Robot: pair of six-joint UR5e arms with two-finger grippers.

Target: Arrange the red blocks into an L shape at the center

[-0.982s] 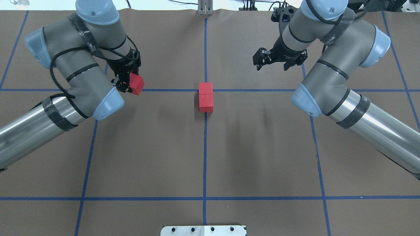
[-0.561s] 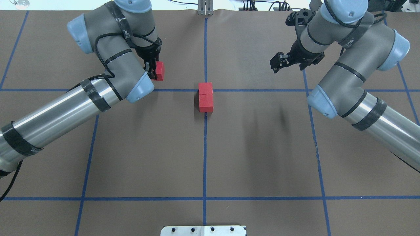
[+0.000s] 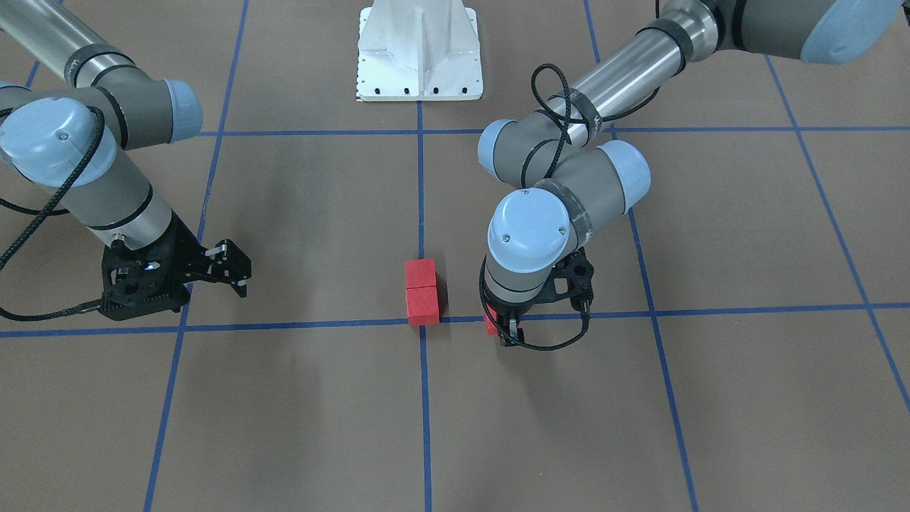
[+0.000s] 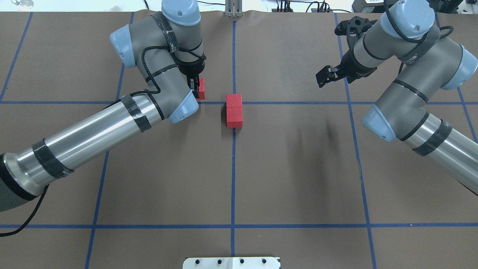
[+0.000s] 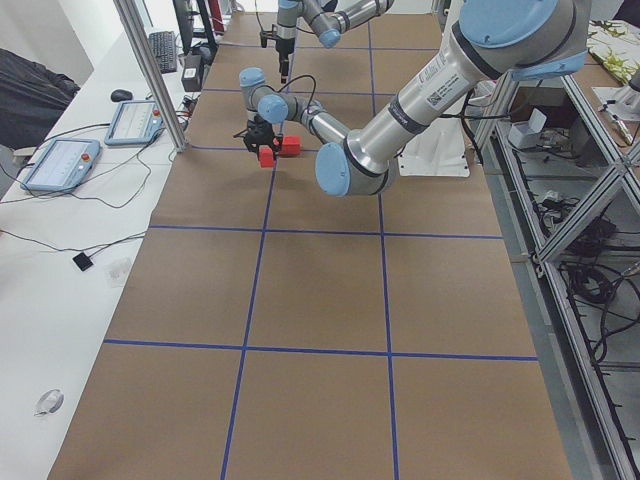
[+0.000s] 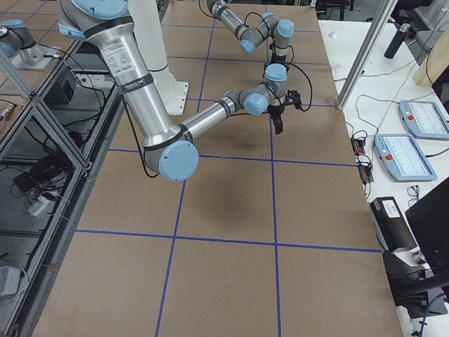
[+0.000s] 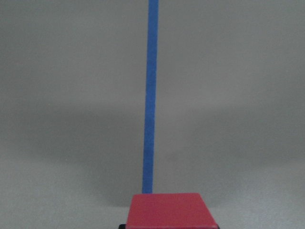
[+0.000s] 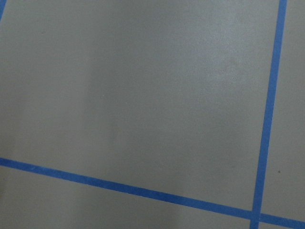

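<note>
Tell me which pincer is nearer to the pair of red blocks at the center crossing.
Left. The left pincer, holding the third red block, hangs just beside the pair; the right pincer hovers far off on the other side.

**Q:** How much of the held block (image 4: 202, 89) is concealed?

**A:** Overhead, its left side lies behind a finger of the left gripper (image 4: 198, 89). In the front-facing view the wrist covers all but a red sliver. In the left wrist view the lower edge crops it, so mostly a side face shows.

**Q:** Is its contact with the fingers legible?

**A:** No. In every view the pads are hidden. Whether the block's underside touches the brown surface (image 4: 168, 168) cannot be told either.

**Q:** And the side views?

**A:** From exterior left, the paired blocks (image 5: 290, 146) are too small to show their seam. The exterior right view shows no red at all.
</note>
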